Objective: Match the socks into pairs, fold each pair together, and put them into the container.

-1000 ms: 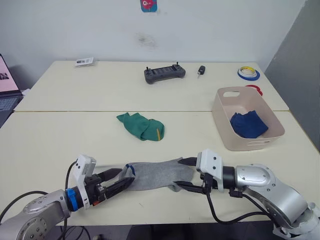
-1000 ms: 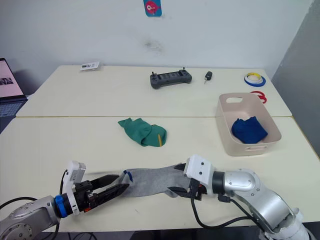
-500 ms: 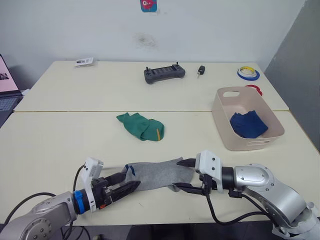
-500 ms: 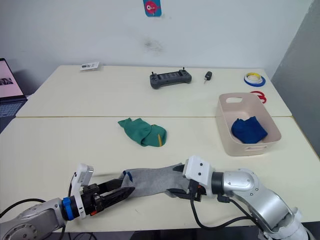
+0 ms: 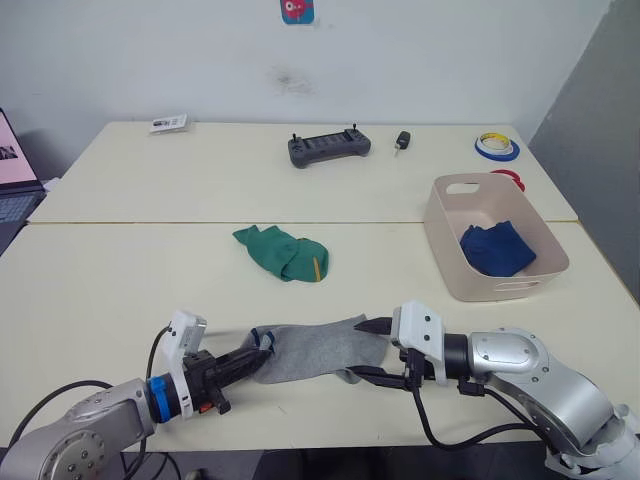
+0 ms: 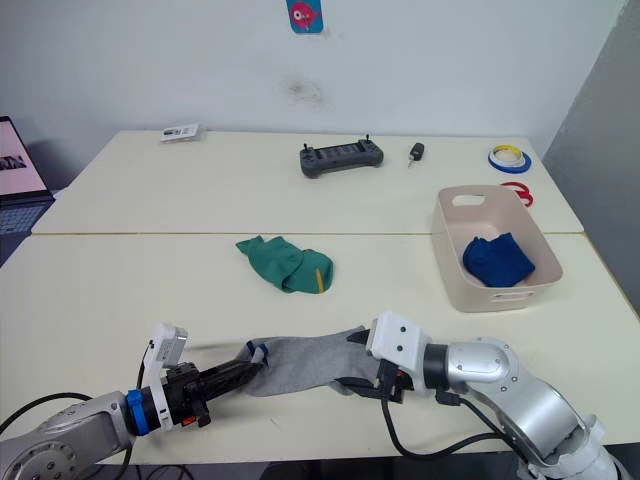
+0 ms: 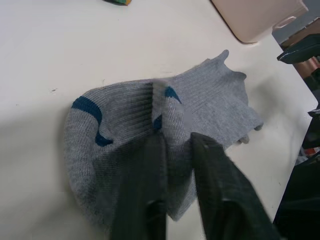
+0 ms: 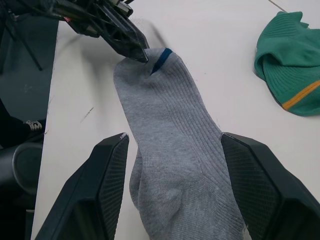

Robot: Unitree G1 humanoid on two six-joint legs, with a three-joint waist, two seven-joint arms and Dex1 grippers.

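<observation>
Now folding light grey ribbed fabric socks [image 5: 315, 348]: left gripper [image 5: 252, 358] pinches cuff end, right gripper [image 5: 369, 350] gapes around toe end. Next: close right gripper on toe end and straighten socks flat.

On the near table [image 5: 100, 290], the grey socks [image 5: 310, 348] lie stretched between the left gripper [image 5: 262, 352] at their left end and the right gripper [image 5: 372, 350] at their right end, with the green socks [image 5: 283, 251] behind them toward the middle and the container [image 5: 447, 262] off to the right, the blue pair [image 5: 497, 248] lying inside it. On the far table [image 5: 230, 170] behind, a handheld controller [image 5: 329, 148] sits near the middle with a car key [image 5: 402, 142] just to its right, two tape rolls [image 5: 497, 146] at the far right behind the container, and a small card [image 5: 169, 123] at the far left. A laptop [image 5: 14, 170] stands off the tables' left edge.
</observation>
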